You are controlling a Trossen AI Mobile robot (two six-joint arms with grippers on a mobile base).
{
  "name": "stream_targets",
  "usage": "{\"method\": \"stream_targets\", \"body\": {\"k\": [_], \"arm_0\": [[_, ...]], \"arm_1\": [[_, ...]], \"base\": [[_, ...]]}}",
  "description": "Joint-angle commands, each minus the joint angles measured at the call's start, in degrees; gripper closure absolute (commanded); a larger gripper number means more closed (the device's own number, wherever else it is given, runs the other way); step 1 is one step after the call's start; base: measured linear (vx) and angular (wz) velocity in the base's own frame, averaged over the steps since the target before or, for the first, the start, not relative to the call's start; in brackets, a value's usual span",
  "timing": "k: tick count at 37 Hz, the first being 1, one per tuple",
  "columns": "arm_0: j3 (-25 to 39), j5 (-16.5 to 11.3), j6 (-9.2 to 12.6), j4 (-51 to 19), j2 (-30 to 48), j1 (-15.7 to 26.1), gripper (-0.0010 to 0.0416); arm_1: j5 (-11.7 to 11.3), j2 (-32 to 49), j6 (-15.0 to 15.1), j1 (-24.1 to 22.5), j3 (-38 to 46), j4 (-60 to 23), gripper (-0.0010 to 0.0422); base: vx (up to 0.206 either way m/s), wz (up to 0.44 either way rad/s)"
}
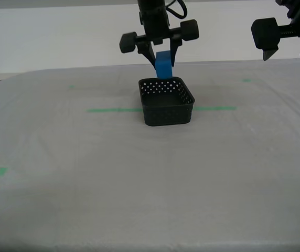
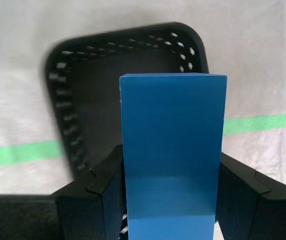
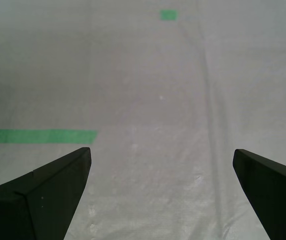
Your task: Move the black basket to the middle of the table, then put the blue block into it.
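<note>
progress first: the black basket (image 1: 166, 101) already sits on the green tape line (image 1: 113, 110) near the middle of the table (image 1: 87, 173), so you can judge the first half of the task as done. what is left is the drop — the blue block (image 1: 164, 64) is not yet in the basket.

my second gripper (image 1: 160, 60) is clamped on the blue block, a finger pressed to each side of it, and holds it upright in the air. from that gripper, the basket lies directly below and a little ahead; in the second wrist view the block (image 2: 172, 150) stands in front of the basket's open mouth (image 2: 108, 90), with the far rim (image 2: 183, 30) showing beyond its top edge.

the basket looks empty: only the dark floor and perforated walls show, though the block hides part of the inside from the wrist camera.

my first gripper (image 3: 160, 195) hangs well off to the side with its jaws spread wide and nothing between them — beneath it only bare cloth, an end of the tape line (image 3: 38, 136) and a small green tape bit (image 3: 168, 15).

you would likely need to lower a little and release.
</note>
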Motion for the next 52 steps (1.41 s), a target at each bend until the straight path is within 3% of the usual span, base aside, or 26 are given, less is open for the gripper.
{"method": "stream_targets", "body": {"k": [1,16,42,46,52], "arm_0": [[-0.04,-0.04,-0.04,0.15,0.00,0.02,0.0007],[-0.04,-0.11,-0.04,0.39,0.00,0.02,0.0007],[-0.04,-0.17,-0.04,0.57,0.00,0.02,0.0007],[-0.04,-0.17,-0.04,0.59,0.00,0.02,0.0007],[-0.04,-0.17,-0.04,0.59,0.00,0.02,0.0007]], "arm_1": [[1.11,3.08,-1.01,-0.48,2.60,-0.22,0.0412],[1.36,9.84,-2.16,-0.92,2.89,0.90,0.0412],[0.24,9.79,-3.32,-0.83,0.68,2.21,0.0411],[0.24,9.79,-3.04,-0.90,0.68,2.19,0.0392],[0.24,9.79,-1.81,-0.87,0.68,2.14,0.0325]], "base": [[0.000,0.000],[0.000,0.000],[0.000,0.000],[0.000,0.000],[0.000,0.000]]}}
